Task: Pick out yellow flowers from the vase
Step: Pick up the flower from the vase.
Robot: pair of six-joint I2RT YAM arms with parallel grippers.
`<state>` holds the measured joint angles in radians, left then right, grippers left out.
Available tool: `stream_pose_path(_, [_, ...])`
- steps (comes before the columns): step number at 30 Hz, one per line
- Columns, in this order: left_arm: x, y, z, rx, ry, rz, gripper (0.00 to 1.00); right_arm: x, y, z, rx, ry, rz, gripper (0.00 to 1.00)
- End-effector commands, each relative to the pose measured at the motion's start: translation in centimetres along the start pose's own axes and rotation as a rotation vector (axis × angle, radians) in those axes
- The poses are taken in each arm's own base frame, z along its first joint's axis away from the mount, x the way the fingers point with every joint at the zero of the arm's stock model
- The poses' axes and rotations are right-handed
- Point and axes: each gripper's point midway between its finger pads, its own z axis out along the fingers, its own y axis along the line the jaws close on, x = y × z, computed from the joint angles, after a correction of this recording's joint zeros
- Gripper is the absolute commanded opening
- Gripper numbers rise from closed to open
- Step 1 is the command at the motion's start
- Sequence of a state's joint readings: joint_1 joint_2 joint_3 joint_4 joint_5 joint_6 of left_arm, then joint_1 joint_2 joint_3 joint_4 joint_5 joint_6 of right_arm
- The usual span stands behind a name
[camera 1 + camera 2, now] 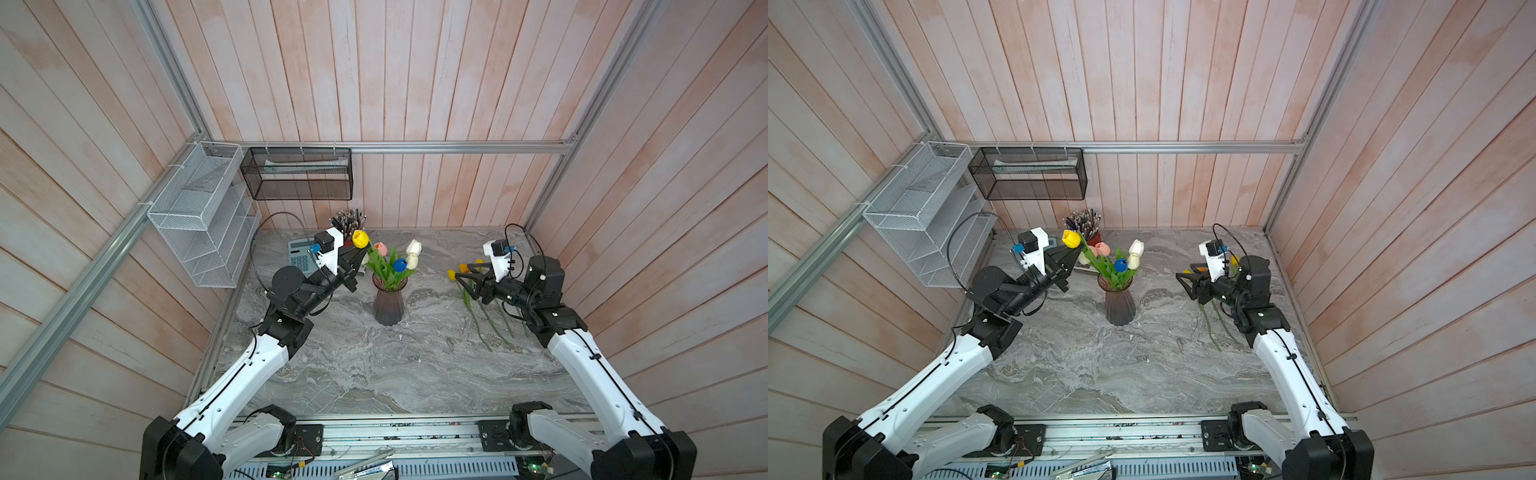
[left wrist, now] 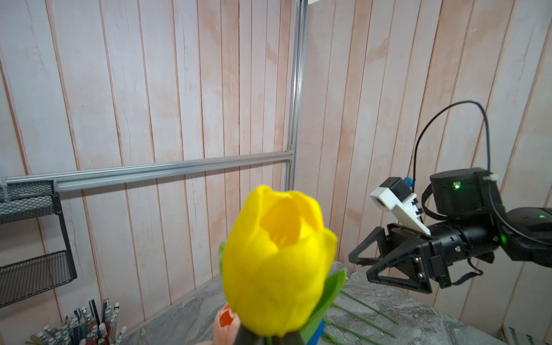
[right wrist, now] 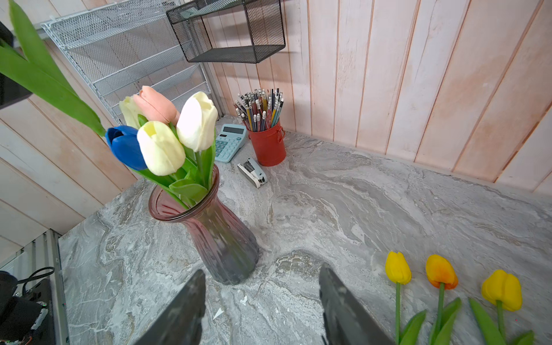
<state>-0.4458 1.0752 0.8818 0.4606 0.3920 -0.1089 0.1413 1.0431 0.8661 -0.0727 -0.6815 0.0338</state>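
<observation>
top views: high front, whole table [image 1: 374, 374] | left wrist: close on yellow flower [image 2: 277, 263] | right wrist: facing vase [image 3: 227, 245]

In the left wrist view the yellow tulip [image 2: 277, 263] looms out of focus; its stem and the left pincer [image 1: 360, 250] fall below the edge, so the grip goes unseen, and in both top views it is too small to judge. Its head covers most of the blue tulip [image 2: 318, 331], and the edge crops the pink tulip [image 2: 225, 324] and the red cup [image 3: 267, 146] under the pencils [image 2: 86, 325]. In the right wrist view the right pincer [image 3: 262, 270] is two blurred fingers cut short, like the stems of three yellow flowers [image 3: 441, 271]. From above, the right arm [image 1: 515, 291] hides part of them, and the left arm [image 1: 307, 286] part of the calculator [image 1: 300, 257].
</observation>
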Motion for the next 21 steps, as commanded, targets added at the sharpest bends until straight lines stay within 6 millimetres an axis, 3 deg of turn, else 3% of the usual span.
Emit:
stream_pose_path(1, [-2.2, -0.8, -0.4, 0.022, -0.007, 0.009, 0.05, -1.0, 1.0, -0.5, -0.041, -0.037, -0.037, 0.62])
stream_pose_path(21, [-11.0, -3.6, -4.1, 0.043, -0.048, 0.098, 0.05, -4.2, 5.6, -2.2, -0.253, -0.12, -0.149, 0.62])
